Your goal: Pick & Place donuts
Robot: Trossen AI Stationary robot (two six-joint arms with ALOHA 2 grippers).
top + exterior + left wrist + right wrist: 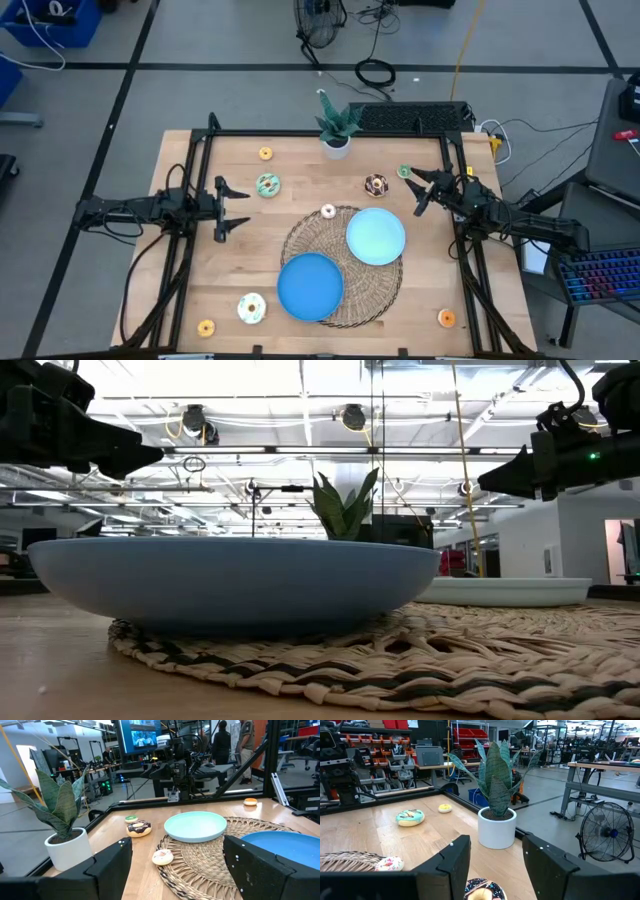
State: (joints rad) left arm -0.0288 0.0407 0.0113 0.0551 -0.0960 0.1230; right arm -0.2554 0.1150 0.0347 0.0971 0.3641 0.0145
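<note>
Several small donuts lie flat on the table: yellow (265, 153), teal (267, 185), chocolate (376, 184), green (405, 172), pink-sprinkled (328, 211) on the woven mat's far edge, cream (251, 308), and two orange ones (206, 327) (446, 318) near the front edge. My left gripper (233, 209) is open at the table's left side and points right, with the teal donut a little beyond it toward the far edge. My right gripper (419, 191) is open above the table's right side. In its wrist view the chocolate donut (482, 891) shows below and between the fingers.
A round woven mat (300, 235) carries a light blue plate (376, 236) and a darker blue plate (310, 286). A potted plant (336, 128) stands at the far edge. A black frame runs around the table. People stand in the room beyond the right side.
</note>
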